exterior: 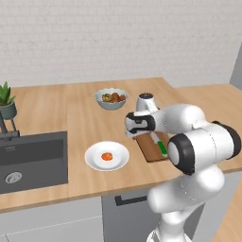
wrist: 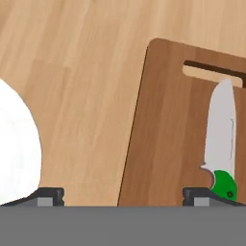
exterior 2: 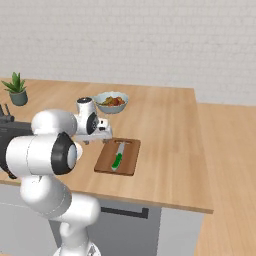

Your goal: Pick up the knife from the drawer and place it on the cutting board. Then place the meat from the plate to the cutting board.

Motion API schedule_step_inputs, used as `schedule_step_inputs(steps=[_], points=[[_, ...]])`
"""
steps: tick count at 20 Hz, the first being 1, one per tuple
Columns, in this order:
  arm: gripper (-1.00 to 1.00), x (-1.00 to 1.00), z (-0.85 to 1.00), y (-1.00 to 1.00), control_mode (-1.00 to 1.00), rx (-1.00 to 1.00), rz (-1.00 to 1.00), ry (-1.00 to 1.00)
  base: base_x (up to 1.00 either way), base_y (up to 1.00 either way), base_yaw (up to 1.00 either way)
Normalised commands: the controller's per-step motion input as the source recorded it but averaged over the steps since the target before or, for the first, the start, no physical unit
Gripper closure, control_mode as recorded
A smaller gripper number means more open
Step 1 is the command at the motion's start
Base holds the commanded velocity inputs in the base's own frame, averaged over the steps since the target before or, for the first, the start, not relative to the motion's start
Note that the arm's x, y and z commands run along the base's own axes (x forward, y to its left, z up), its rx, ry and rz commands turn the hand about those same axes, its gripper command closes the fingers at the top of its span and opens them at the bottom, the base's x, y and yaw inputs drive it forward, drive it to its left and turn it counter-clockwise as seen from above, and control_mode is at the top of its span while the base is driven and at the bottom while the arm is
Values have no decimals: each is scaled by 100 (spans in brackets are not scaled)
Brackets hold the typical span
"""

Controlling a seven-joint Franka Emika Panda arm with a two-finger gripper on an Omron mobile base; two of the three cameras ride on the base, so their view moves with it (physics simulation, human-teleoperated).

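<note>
glossy white rounded arm (exterior: 198,142); dark joint bands; small dark finger tips (wrist: 50,196)

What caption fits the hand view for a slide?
Open gripper above the counter, knife lying flat on the cutting board, plate edge beside.

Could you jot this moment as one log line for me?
green-handled knife: lying on brown wooden cutting board | orange-red meat: on white plate | gripper: open, empty
</note>
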Motion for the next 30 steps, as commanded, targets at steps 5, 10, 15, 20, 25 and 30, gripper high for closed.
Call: schedule_step_inputs(steps=[5, 10, 15, 20, 25, 30], points=[[-100, -5, -6, 100, -100, -1, 66, 0, 0, 0, 0], [-100, 8, 0, 100, -100, 0, 61, 1, 0, 0, 0], [-100, 7, -24, 89, -100, -8, 39, 5, 0, 0, 0], [-100, -1, -23, 52, -100, -18, 13, 11, 0, 0, 0], [-100, 0, -21, -3, -100, -12, 3, 0, 0, 0, 0], [-100, 0, -11, -23, -100, -7, 0, 6, 0, 0, 0]])
